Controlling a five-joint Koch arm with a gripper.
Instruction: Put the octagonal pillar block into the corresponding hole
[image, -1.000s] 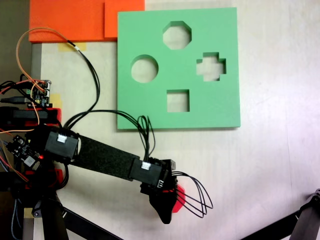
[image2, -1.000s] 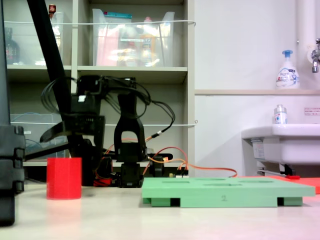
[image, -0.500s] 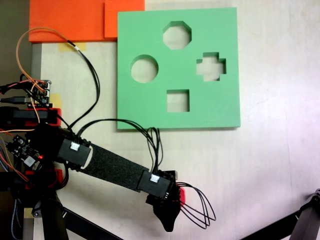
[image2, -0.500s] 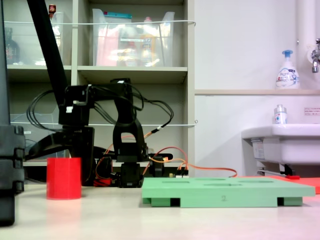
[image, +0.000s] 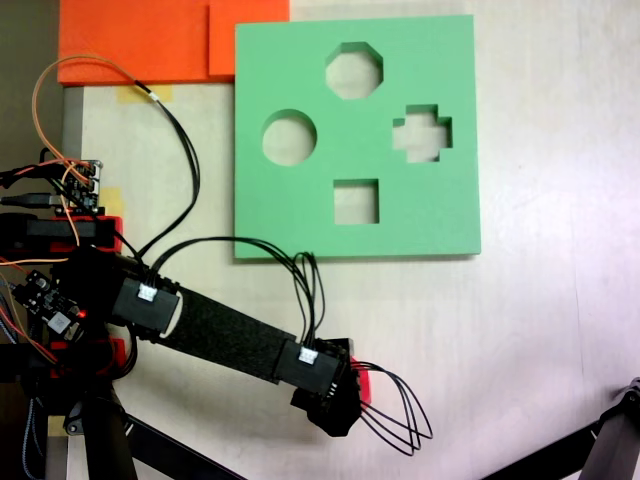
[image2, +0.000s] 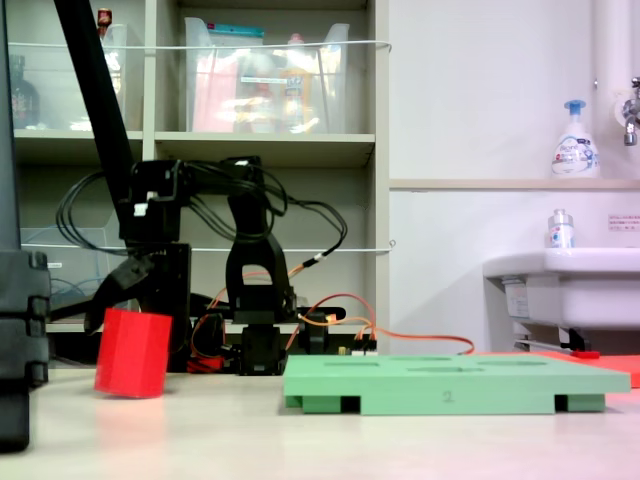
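The octagonal pillar block (image2: 132, 355) is a bright red prism on the table at the left, leaning to one side. My gripper (image2: 135, 322) comes down on its top, one black jaw against its upper left edge and the other behind its right side, shut on it. From above, my gripper (image: 340, 405) covers most of the block (image: 361, 385); a red sliver shows at its right. The corresponding hole (image: 354, 70), an eight-sided cutout, lies at the top of the green foam board (image: 300, 215), far from the gripper. The board (image2: 450, 385) lies flat at the right.
The board also has a round cutout (image: 289, 137), a cross cutout (image: 421, 133) and a square cutout (image: 356, 201). Orange foam sheets (image: 140, 40) lie at the top left. The arm's base and wiring (image: 60, 260) fill the left edge. A black tripod leg (image: 600, 440) enters at the bottom right.
The gripper's outer jaw has swung in against the red block. The block, upright before, now leans. The arm has barely moved.
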